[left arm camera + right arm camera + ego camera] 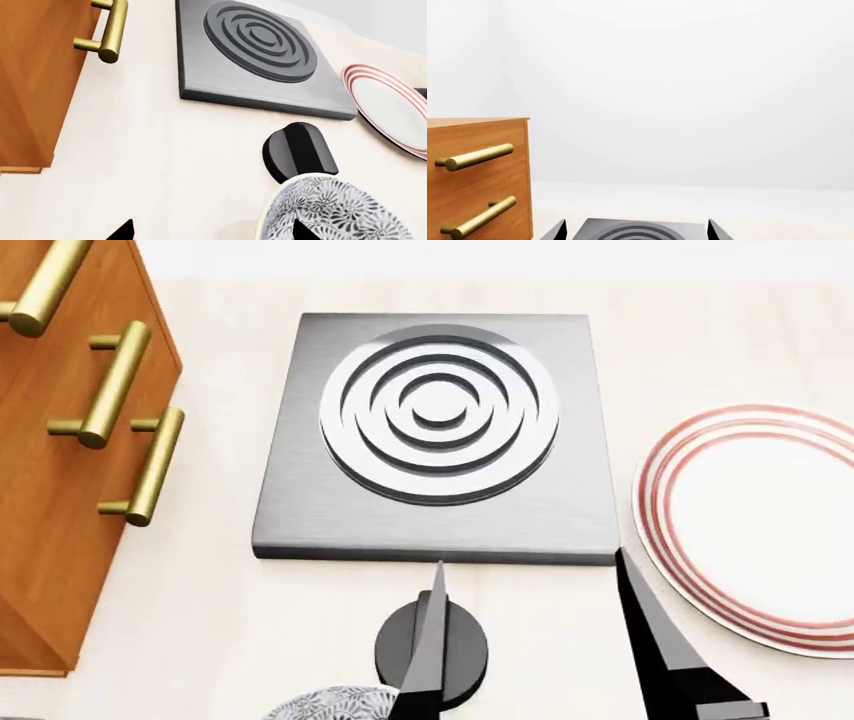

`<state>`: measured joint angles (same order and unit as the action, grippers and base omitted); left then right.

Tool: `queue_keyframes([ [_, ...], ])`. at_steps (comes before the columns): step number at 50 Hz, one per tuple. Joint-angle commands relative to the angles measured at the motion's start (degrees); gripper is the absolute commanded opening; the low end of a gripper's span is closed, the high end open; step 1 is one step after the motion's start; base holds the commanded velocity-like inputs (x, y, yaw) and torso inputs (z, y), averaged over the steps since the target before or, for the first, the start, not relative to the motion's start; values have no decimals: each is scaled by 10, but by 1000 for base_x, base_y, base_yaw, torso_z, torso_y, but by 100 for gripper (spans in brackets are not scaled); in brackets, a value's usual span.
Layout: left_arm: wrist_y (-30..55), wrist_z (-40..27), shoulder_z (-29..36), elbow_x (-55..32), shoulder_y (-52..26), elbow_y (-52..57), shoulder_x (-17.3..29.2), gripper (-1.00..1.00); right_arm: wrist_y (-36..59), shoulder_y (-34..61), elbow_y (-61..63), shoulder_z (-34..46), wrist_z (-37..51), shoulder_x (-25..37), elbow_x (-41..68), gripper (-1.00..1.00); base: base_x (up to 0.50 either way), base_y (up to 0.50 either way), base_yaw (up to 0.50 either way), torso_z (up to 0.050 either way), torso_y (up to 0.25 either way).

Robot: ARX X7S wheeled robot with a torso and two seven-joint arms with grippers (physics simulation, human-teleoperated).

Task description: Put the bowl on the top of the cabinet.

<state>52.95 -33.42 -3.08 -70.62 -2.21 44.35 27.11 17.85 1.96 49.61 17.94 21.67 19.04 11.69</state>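
Bowl (331, 704) sits on the table (214, 640) below my head view, right of the cabinet (54, 500), beside a black knob (461, 645). My right gripper (527, 570) hangs released; left is open too.

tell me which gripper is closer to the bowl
Left. The left gripper has one fingertip overlapping the bowl in its wrist view; the right gripper points toward the burner plate, away from the bowl.
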Motion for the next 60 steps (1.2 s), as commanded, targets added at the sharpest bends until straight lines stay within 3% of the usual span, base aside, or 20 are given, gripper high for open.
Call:
queue_keyframes([
  [1,10,25,0,8,12,-9,-18,100,8,4,2,-6,-9,-6,-14,100,0,0,0,0,0],
  [27,-5,55,72,86,23,-56,-47,100,6,7,6,-4,1,1,-7,100,0,0,0,0,0],
  [60,-25,71,122,117,24,-89,-73,100,-3,9,10,3,10,10,-3,100,0,0,0,0,0],
])
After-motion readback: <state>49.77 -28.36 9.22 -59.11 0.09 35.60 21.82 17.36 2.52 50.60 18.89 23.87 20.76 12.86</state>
